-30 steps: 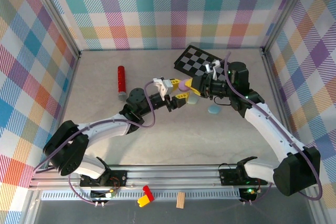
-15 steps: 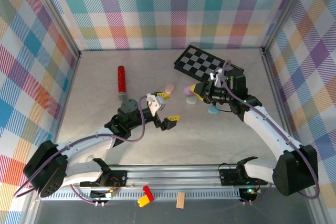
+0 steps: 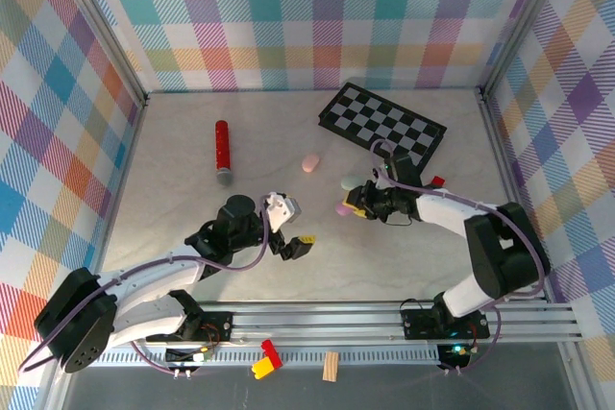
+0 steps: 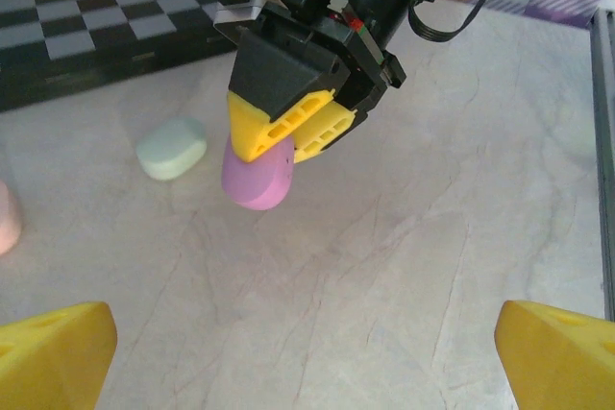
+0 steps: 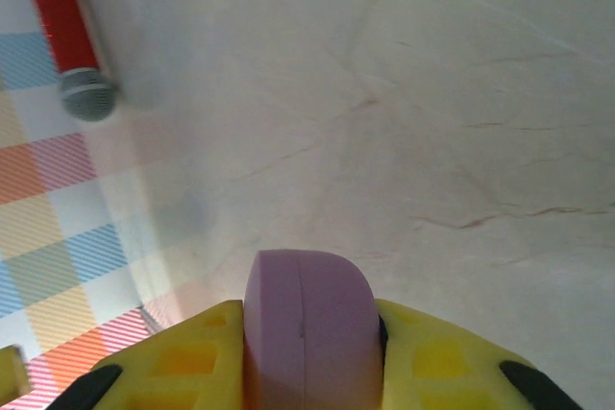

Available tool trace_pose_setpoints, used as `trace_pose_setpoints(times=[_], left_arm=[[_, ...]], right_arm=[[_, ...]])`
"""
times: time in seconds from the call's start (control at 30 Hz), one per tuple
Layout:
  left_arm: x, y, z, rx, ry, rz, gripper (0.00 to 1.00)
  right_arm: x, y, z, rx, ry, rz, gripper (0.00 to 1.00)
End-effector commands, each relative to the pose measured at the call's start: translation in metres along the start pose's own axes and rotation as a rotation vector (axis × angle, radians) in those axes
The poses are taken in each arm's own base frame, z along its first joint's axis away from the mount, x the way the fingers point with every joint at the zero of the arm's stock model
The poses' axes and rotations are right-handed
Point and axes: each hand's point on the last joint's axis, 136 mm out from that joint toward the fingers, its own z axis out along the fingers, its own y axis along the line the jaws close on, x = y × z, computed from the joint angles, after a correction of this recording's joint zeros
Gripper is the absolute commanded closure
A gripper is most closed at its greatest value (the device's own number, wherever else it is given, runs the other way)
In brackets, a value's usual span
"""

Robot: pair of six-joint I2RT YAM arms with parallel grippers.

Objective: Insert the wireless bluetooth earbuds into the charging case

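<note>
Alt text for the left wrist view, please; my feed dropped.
The right pincer grips a purple case between its yellow fingers over the table. A mint case lies beside it, a checkerboard behind; the left pincer is open.

Seen from above, the white-and-black left arm point(image 3: 154, 276) lies low from the lower left toward the centre. Its yellow-tipped left gripper point(image 3: 294, 226) is spread wide, with its fingertips point(image 4: 53, 357) at the bottom corners of the wrist view. The white-and-black right arm point(image 3: 447, 210) folds sharply at lower right, forearm reaching left — its yellow-tipped right gripper point(image 3: 352, 205) clamps a purple pebble-shaped case point(image 5: 306, 319).
</note>
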Motion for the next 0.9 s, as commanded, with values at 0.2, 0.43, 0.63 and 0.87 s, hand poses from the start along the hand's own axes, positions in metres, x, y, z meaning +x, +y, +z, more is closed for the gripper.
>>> trace_pose_setpoints(times=[0.2, 0.43, 0.63, 0.87], left_arm=[[0.007, 0.001, 0.007, 0.018, 0.015, -0.005, 0.00], [0.000, 0.029, -0.002, -0.097, -0.037, -0.072, 0.00], [-0.003, 0.087, -0.036, -0.373, -0.083, -0.136, 0.00], [0.013, 0.148, -0.087, -0.685, -0.101, -0.146, 0.00]], right_arm=[[-0.006, -0.025, 0.011, 0.081, -0.045, -0.041, 0.69], [-0.024, -0.021, -0.028, 0.209, -0.191, -0.116, 0.34], [-0.053, -0.009, -0.088, 0.329, -0.446, -0.279, 0.16], [-0.088, -0.004, -0.160, 0.523, -0.809, -0.654, 0.00]])
